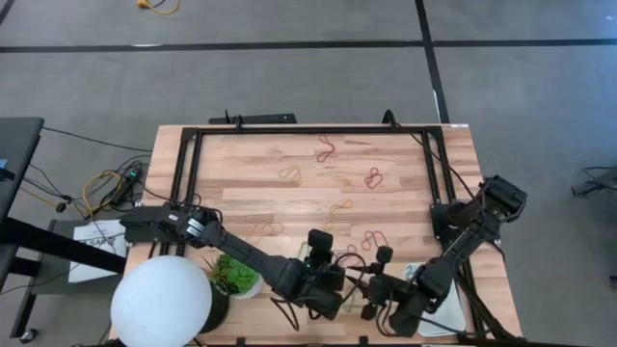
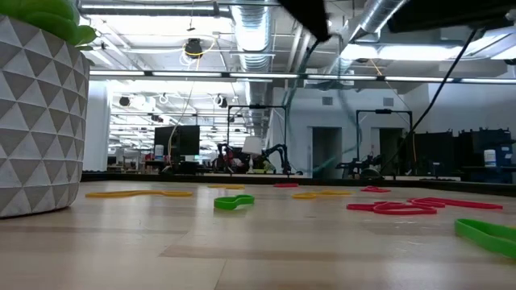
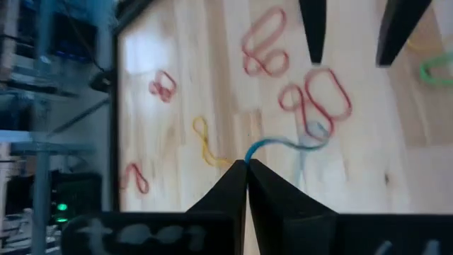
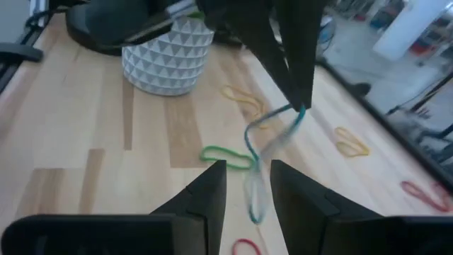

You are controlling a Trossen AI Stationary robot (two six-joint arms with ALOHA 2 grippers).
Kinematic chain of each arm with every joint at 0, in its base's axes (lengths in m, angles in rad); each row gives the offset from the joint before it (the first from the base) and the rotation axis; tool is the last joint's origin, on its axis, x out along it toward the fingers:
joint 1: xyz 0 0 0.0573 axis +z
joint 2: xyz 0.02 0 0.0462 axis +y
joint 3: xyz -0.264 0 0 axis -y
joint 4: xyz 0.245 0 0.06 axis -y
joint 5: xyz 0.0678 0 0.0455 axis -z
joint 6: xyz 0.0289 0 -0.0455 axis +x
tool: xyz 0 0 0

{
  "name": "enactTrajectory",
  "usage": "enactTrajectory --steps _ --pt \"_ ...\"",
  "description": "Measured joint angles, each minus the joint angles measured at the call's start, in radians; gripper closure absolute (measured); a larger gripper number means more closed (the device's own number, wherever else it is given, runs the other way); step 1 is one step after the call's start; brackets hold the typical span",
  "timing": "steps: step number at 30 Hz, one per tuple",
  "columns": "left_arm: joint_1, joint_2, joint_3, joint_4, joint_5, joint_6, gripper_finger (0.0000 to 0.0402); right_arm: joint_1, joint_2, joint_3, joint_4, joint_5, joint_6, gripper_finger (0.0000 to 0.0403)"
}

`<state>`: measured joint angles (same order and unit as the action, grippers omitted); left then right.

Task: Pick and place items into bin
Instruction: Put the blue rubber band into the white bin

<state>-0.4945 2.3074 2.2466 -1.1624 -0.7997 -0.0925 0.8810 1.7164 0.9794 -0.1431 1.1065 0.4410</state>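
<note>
My left gripper (image 1: 339,281) is shut on a teal rubber band (image 3: 290,144) near the table's front middle. It also shows in the right wrist view (image 4: 299,99), coming down from above. My right gripper (image 4: 248,185) is open just right of it, and the band's blurred lower loop (image 4: 255,191) hangs between its fingers; I cannot tell if it touches them. Several red, yellow and green bands lie flat on the table, among them red ones (image 3: 322,95) and a green one (image 4: 225,156). The white bin (image 1: 445,310) lies at the front right, mostly under the right arm. My left gripper pinches the teal band's one end (image 3: 249,154) between its two fingertips. The fingers come from above, pointing down. The band hangs below them (image 4: 272,142), slack and curling, lifted clear of the table.
A white round lamp (image 1: 161,301) and a potted plant in a patterned white pot (image 4: 166,60) stand at the front left. A black frame (image 1: 308,129) runs round the table's far half. More bands lie at the far middle (image 1: 325,148) and centre (image 1: 337,209).
</note>
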Motion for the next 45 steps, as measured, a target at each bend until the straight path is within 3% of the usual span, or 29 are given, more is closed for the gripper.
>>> enactTrajectory --steps 7,12,19,29,36,39,43,45 --pt "-0.040 -0.006 0.081 0.114 -0.032 0.020 0.0401 0.010 0.000 0.000 0.002 0.120 0.039 0.0296" --pt "-0.046 -0.006 0.084 0.169 -0.027 0.079 0.0401 -0.028 0.000 0.000 0.072 0.055 0.083 0.0295" --pt "-0.019 0.002 0.083 0.141 -0.012 0.074 0.0401 -0.033 -0.002 0.000 0.095 0.047 0.052 0.0295" --pt "0.004 0.002 0.082 0.229 0.143 0.106 0.0401 -0.074 -0.002 0.000 0.131 0.041 0.048 0.0295" --pt "0.004 0.002 0.082 0.237 0.148 0.148 0.0401 -0.092 -0.002 0.000 0.130 -0.015 0.048 0.0297" --pt "0.004 0.002 0.082 0.236 0.148 0.144 0.0401 -0.092 -0.002 0.000 0.127 -0.031 0.047 0.0318" --pt "0.005 0.002 0.082 0.234 0.148 0.143 0.0399 -0.092 -0.002 0.000 0.094 -0.035 0.047 0.0387" --pt "0.005 0.002 0.082 0.228 0.163 0.140 0.0393 -0.092 -0.002 0.000 0.064 -0.033 0.049 0.0393"
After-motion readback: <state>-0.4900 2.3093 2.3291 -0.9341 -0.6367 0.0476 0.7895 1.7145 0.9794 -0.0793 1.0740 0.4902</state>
